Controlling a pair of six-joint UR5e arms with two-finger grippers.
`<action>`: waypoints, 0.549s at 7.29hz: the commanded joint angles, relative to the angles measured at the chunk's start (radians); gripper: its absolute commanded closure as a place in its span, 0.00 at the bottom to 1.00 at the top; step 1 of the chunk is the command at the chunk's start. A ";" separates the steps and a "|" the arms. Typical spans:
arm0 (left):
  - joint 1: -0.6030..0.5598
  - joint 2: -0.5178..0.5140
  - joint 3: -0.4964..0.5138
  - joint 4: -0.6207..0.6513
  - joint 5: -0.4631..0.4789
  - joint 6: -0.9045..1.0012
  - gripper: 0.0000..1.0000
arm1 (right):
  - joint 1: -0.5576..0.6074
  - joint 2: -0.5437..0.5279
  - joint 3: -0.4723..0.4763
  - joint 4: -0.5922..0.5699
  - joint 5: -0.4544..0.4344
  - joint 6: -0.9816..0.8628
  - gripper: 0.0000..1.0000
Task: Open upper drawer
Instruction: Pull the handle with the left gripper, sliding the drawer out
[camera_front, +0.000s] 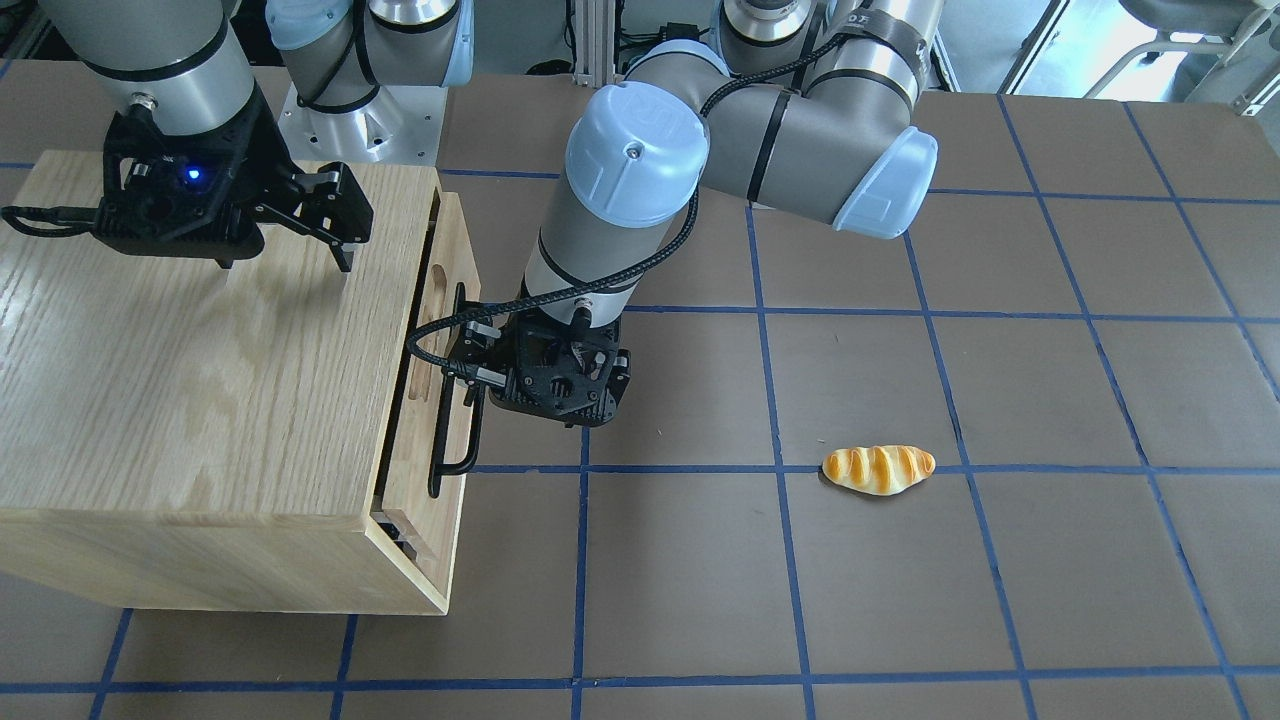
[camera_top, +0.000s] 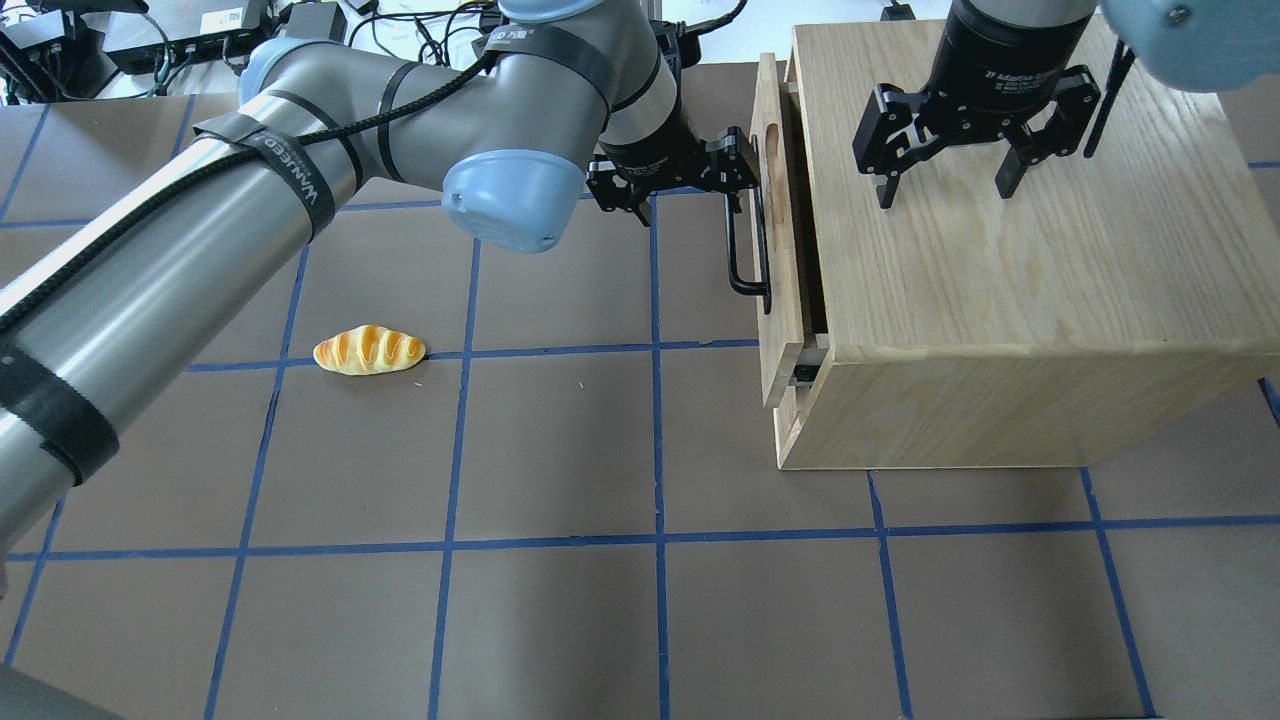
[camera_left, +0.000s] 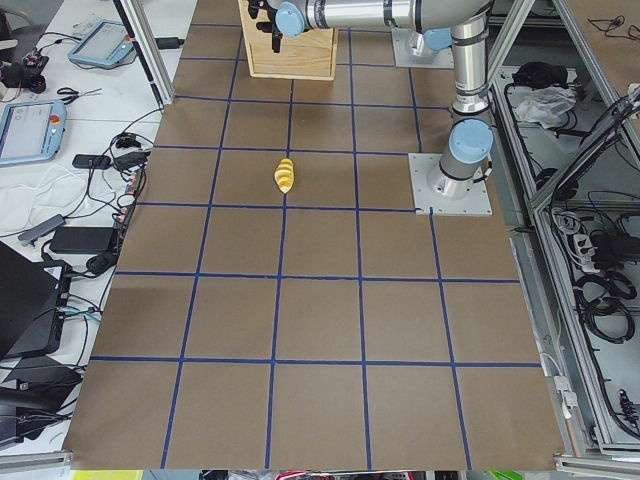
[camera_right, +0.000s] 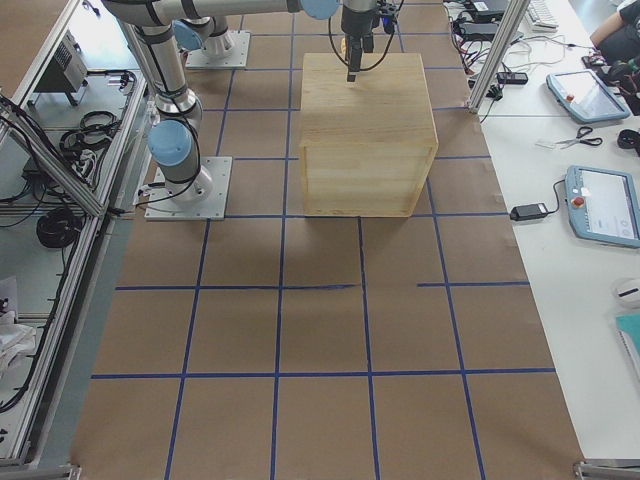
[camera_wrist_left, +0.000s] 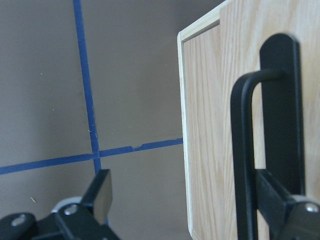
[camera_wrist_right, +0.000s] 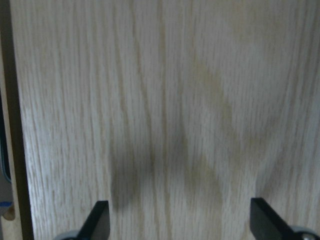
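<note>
At the top of the oak cabinet (camera_top: 1000, 330), the upper drawer (camera_front: 408, 480) stood slightly out, a dark gap behind its flat light-oak panel. The panel carried a long black bar handle (camera_front: 452, 420) and an oblong slot (camera_front: 424, 340). The left gripper (camera_front: 470, 358) was spread wide with the bar between its fingers, near one of them; whether they touched could not be told. The right gripper (camera_top: 945, 192) hung released over the cabinet top. The drawer's inside was hidden under that top. The left wrist view caught a broad part of the panel and much of the handle.
</note>
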 joint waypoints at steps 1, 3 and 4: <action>0.018 0.004 0.000 -0.002 0.004 0.019 0.00 | 0.000 0.000 0.001 0.000 0.000 0.000 0.00; 0.035 0.004 0.000 -0.008 0.004 0.039 0.00 | 0.000 0.000 -0.001 0.000 0.000 0.000 0.00; 0.036 0.002 -0.003 -0.008 0.006 0.050 0.00 | 0.000 0.000 -0.001 0.000 0.000 -0.001 0.00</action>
